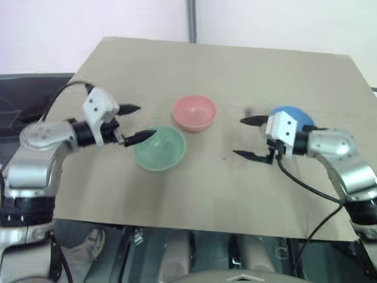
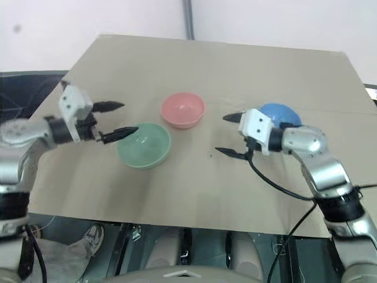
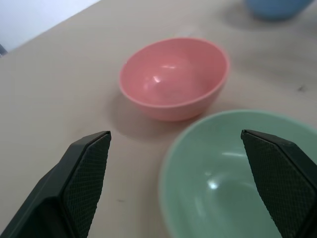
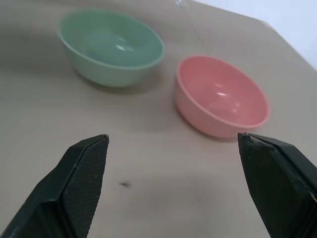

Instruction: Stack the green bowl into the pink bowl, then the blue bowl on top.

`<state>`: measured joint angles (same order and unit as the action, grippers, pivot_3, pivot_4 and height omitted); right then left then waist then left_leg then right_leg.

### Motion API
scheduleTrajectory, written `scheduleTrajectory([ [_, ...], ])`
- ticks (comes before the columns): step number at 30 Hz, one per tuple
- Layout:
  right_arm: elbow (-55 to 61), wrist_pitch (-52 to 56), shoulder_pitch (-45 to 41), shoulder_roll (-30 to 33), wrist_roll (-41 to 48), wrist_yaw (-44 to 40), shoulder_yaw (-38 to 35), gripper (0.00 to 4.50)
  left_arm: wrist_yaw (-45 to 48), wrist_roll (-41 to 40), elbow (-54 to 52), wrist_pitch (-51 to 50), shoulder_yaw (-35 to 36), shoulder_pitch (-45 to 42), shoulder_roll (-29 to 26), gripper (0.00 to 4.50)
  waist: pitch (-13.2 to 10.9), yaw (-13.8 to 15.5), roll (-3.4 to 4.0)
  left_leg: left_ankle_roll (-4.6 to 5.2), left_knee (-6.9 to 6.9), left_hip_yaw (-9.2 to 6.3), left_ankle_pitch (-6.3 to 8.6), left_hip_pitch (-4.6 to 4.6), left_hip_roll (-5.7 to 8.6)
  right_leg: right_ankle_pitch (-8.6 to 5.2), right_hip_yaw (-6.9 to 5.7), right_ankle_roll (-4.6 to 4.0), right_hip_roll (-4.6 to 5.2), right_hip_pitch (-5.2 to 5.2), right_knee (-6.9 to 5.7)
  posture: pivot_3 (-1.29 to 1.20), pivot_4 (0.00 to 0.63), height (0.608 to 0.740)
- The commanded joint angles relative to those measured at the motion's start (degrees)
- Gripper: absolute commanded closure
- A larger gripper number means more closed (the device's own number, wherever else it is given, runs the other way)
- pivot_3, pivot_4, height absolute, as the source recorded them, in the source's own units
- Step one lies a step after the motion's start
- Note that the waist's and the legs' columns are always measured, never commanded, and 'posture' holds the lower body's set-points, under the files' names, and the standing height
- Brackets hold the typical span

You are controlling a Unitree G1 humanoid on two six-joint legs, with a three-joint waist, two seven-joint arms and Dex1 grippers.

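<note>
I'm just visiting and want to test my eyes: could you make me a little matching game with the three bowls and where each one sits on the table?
Things:
1. green bowl
2. pink bowl
3. blue bowl

Places:
A. partly hidden behind the right hand
B. in the middle, farther back on the table
C. right by the open left hand, one finger over its rim

Pairs: 1-C, 2-B, 3-A

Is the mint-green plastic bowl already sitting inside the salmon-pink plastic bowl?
No, the mint-green plastic bowl rests on the table beside the salmon-pink plastic bowl, which is empty.
</note>
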<state>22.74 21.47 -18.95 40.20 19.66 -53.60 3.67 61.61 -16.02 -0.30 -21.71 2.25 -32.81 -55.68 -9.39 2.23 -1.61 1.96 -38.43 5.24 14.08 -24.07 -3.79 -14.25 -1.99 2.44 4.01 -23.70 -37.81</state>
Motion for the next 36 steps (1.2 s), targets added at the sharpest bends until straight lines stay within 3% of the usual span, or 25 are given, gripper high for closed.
scheduleTrajectory([
  [1, 11.9, 8.4, 6.5, 2.4, 5.6, 4.9, -10.2, 0.0, 6.3, 9.5, 4.0, 3.8, -10.2, -10.8, -1.4, 0.06, 0.0, 0.1, 0.04, 0.0, -0.01, -0.01, 0.0, 0.0, 0.09, 0.0, 0.01, 0.01, 0.03, 0.02, 0.02, 0.0, 0.15, 0.74],
  [9, 29.3, 17.7, 27.1, 2.8, 9.6, 12.8, -28.2, 0.0, 15.9, 24.3, 24.5, -0.4, -28.5, -38.2, 11.7, 0.06, 0.0, -0.5, -0.04, 0.07, -0.04, -0.06, 0.03, 0.06, 0.13, -0.02, 0.12, 0.06, -0.02, 0.04, -0.07, 0.0, 0.15, 0.74],
  [16, 36.5, 19.6, 34.2, 0.3, 11.1, 18.6, -31.9, 0.0, 24.4, 27.8, 40.9, -1.5, -34.2, -51.2, 24.4, 0.06, -0.1, -1.4, -0.12, 0.1, -0.19, -0.24, 0.04, -0.17, 0.14, -0.12, 0.01, 0.24, -0.01, -0.01, -0.01, 0.0, 0.15, 0.74],
  [21, 37.3, 16.5, 38.9, 1.5, 13.1, 22.6, -32.3, 0.0, 27.0, 31.5, 47.5, 1.1, -37.1, -53.2, 28.3, 0.06, -0.1, -1.7, -0.12, 0.11, -0.19, -0.28, 0.04, -0.24, 0.14, -0.11, 0.01, 0.21, -0.02, -0.12, -0.05, 0.0, 0.15, 0.74],
  [26, 37.3, 12.1, 43.3, 3.5, 15.3, 27.6, -31.9, 0.0, 23.6, 35.4, 52.8, 5.5, -38.1, -52.7, 31.1, 0.06, -0.1, -1.4, -0.12, 0.11, -0.33, -0.45, 0.04, -0.45, 0.14, -0.06, -0.11, 0.13, -0.02, -0.18, -0.06, 0.0, 0.15, 0.74],
  [34, 37.3, 5.8, 49.9, 7.1, 17.3, 33.6, -31.2, 0.0, 23.7, 37.4, 51.9, 6.4, -37.9, -49.5, 33.2, 0.06, -0.1, -1.4, -0.15, 0.15, -0.69, -0.84, 0.07, -0.76, 0.16, -0.04, -0.34, 0.11, 0.02, -0.21, -0.07, 0.0, 0.15, 0.74],
  [36, 37.3, 4.2, 51.8, 8.0, 17.8, 34.5, -31.3, 0.0, 23.8, 37.5, 50.7, 6.6, -37.8, -48.1, 33.5, 0.56, -0.1, -1.4, -0.14, 0.15, -0.69, -0.97, 0.06, -0.73, 0.16, -0.04, -0.35, 0.1, 0.01, -0.2, -0.11, 0.0, 0.15, 0.74],
])
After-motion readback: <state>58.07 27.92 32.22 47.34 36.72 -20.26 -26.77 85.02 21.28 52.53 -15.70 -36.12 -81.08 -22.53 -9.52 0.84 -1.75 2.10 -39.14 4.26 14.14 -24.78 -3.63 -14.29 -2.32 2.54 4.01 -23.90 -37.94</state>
